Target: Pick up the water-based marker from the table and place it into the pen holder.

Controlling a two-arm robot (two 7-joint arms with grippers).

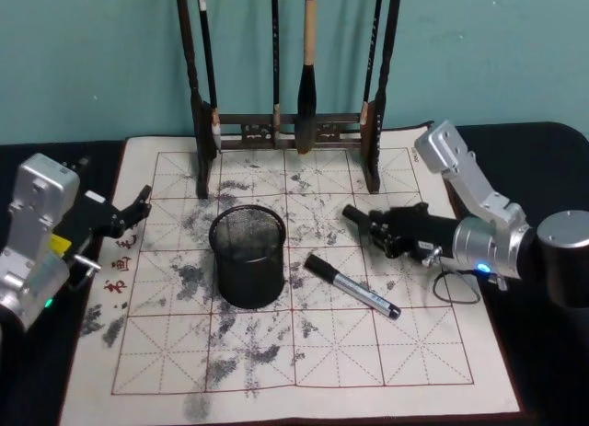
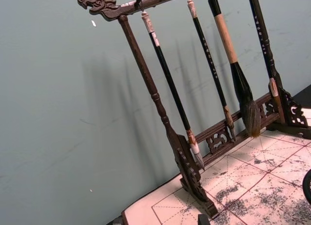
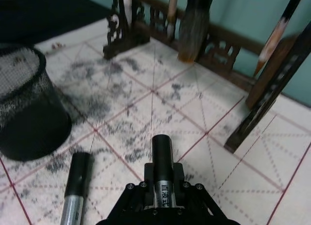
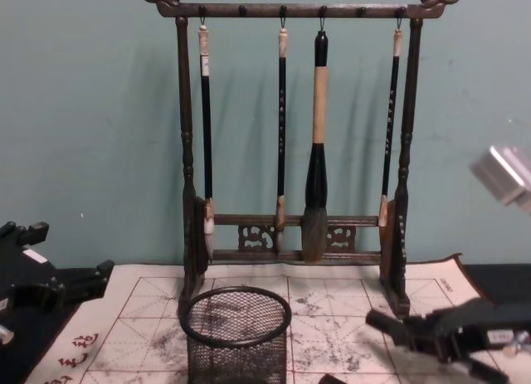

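Right gripper (image 1: 382,225) is clamped on a marker (image 3: 162,157), held low and roughly level over the mat (image 1: 414,352), to the right of the pen holder (image 1: 247,256). A second marker (image 1: 352,286) lies flat on the mat beside the holder, in front of the gripper. My take: lift first, tip the marker upright, centre it over the rim and lower it inside before letting go. The mesh cup looks light, so don't nudge it. Left gripper (image 1: 129,210) is parked at the mat's left edge; it's open and empty. Barrel label reads "直液式". Red characters (image 1: 122,251) on the mat are unreadable.
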